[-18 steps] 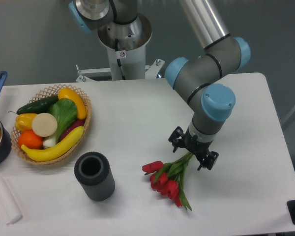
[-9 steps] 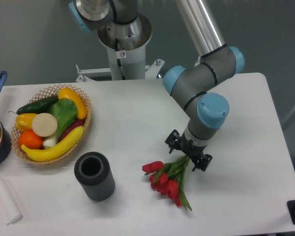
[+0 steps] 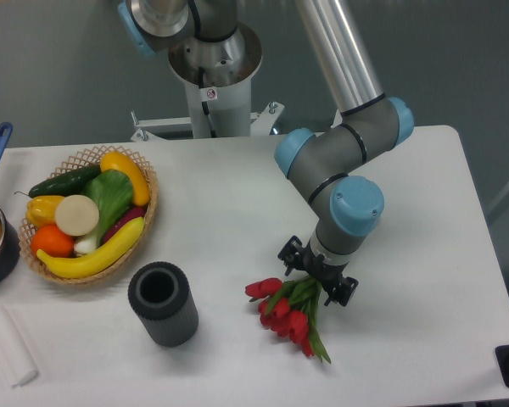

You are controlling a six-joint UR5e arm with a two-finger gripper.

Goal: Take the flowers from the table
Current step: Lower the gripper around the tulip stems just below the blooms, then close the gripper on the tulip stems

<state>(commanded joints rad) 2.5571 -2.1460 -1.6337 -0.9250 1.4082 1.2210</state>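
We see the hand (image 3: 316, 275) spread astride the tulip bunch (image 3: 290, 309) stems on the desk (image 3: 237, 203), placed to pinch them.

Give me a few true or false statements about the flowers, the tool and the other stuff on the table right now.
1. The flowers lie on the white table. True.
2. The tool is over the wicker basket. False: it is at the stem end of the flowers, far to the right of the basket.
3. A dark grey cylinder stands upright left of the flowers. True.
4. The tulip heads are yellow. False: they are red.
5. A banana lies in the basket. True.
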